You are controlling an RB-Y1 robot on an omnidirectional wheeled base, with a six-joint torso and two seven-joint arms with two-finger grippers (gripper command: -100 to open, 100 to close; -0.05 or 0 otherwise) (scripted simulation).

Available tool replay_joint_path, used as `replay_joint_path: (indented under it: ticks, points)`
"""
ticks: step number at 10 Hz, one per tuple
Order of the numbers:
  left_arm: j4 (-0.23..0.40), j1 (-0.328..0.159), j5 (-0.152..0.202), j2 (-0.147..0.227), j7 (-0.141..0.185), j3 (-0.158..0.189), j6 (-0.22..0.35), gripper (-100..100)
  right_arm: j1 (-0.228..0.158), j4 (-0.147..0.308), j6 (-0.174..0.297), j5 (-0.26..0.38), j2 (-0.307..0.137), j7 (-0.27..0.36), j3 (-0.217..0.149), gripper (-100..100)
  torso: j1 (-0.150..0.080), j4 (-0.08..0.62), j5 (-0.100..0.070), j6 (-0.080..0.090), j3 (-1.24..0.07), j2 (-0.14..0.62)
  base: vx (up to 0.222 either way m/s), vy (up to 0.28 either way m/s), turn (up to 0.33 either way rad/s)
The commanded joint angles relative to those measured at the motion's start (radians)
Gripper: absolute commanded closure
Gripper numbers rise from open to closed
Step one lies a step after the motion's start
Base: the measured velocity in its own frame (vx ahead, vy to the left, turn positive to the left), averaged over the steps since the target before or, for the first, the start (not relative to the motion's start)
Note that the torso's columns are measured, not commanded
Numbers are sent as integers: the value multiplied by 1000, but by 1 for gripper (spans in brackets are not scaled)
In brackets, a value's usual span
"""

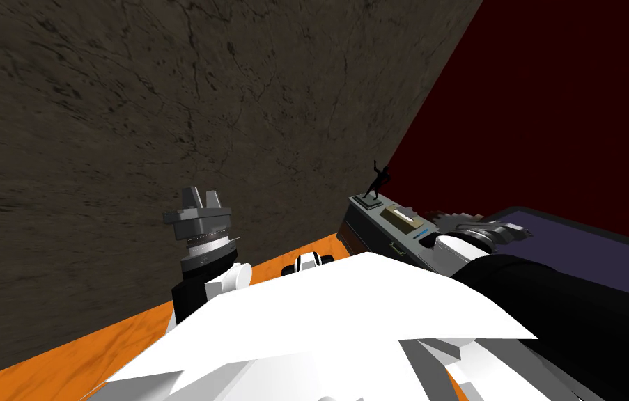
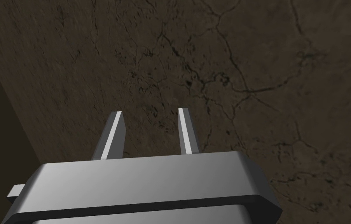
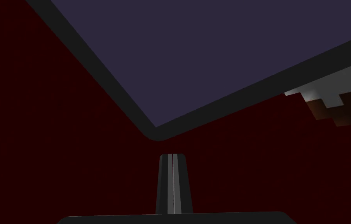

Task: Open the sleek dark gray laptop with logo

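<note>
- Cracked brown wall (image 1: 131,104) is running along my left side and meeting a dark red wall (image 1: 570,90) on the right.
- Orange floor (image 1: 90,351) is peeking out below the brown wall.
- Grey cabinet is sitting where the two walls meet, and a little black figurine (image 1: 377,182) is standing upright on its back corner with an arm raised.
- The laptop (image 1: 584,244) is lying off to my right, just past that grey cabinet. It's showing a dark purplish panel framed by a dark grey border.
- Right claw (image 3: 172,155) is pointing at a rounded corner of that border. It's near it, but a sliver of red wall is showing between them. Its two blades are clenched flat together with nothing between them.
- Left claw (image 2: 149,112) is hanging up in front of the brown wall, well apart from the laptop. Its fingers (image 2: 113,134) are standing released with bare wall showing in the gap.
</note>
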Motion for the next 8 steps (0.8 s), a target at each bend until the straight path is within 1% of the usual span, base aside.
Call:
replay_joint_path:
  ticks: [1,2,3,4,5,6,7,8]
  points:
    - [0,0,0,0,0,0,0,0,-14,-7,37,78,37,-32,29,100,0,0,0,0,0,-1,-12,-4,44]
    - [0,0,0,0,0,0,0,0,-14,-7,37,109,37,-32,29,100,0,0,0,0,0,0,-12,-4,31]
    - [0,0,0,0,0,0,0,0,-14,-7,37,125,37,-32,29,100,0,0,0,0,0,0,-5,-1,0]
    - [0,0,0,0,0,0,0,0,-22,-16,69,165,70,-59,52,100,0,0,0,0,0,0,-10,-3,41]
    - [0,0,0,0,0,0,0,0,-22,-16,69,195,70,-59,52,100,0,0,0,0,0,0,-11,-3,28]
    - [0,0,0,0,0,0,0,0,-21,-18,66,177,67,-53,51,100,0,0,0,0,0,0,0,0,0]
    - [0,0,0,0,0,0,0,0,-4,-19,65,204,45,-37,66,-100,0,0,0,0,0,0,-106,-8,190]
    - [0,0,0,0,0,0,0,0,4,-20,63,216,33,-28,73,-100,0,1,0,-1,2,4,-192,-34,255]
